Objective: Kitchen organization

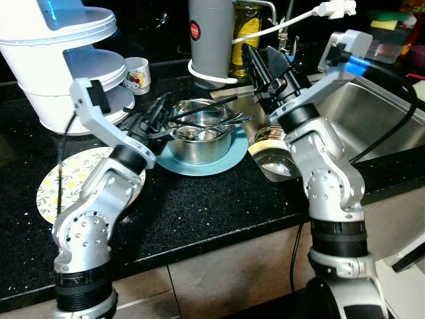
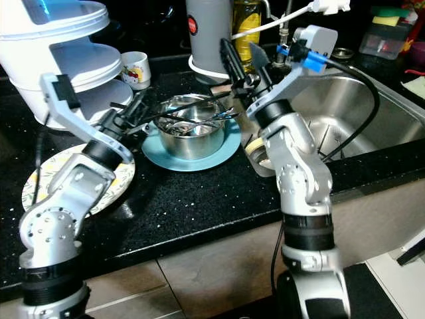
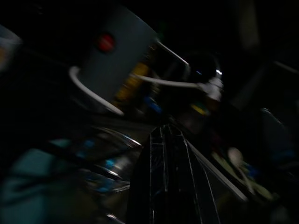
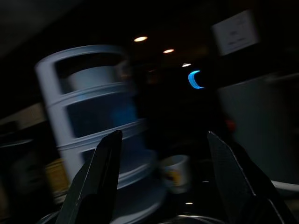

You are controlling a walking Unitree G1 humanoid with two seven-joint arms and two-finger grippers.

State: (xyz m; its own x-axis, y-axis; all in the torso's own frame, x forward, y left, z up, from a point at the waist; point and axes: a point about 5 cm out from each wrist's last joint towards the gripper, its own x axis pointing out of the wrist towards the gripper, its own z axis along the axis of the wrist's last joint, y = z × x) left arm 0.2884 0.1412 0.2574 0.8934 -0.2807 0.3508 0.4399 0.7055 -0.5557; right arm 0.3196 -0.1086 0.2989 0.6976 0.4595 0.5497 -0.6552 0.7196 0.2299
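A steel bowl [image 1: 199,143] with several pieces of cutlery [image 1: 206,119] in it stands on a teal plate [image 1: 222,163] in the middle of the black counter. My left gripper [image 1: 158,113] is at the bowl's left rim, among the cutlery handles. Its fingers [image 3: 166,154] look pressed together, and I cannot make out whether anything is between them. My right gripper [image 1: 257,50] hovers open and empty behind and to the right of the bowl. Its fingers [image 4: 100,172] point toward the white tiered rack [image 4: 88,112]. A floral plate [image 1: 60,186] lies at the front left.
The white rack [image 1: 60,60] and a small mug [image 1: 137,73] stand at the back left. A grey canister [image 1: 211,40] and an oil bottle [image 1: 247,26] are behind the bowl. A second steel bowl [image 1: 275,163] sits in the sink's left basin. A white cable [image 1: 279,26] hangs across the back.
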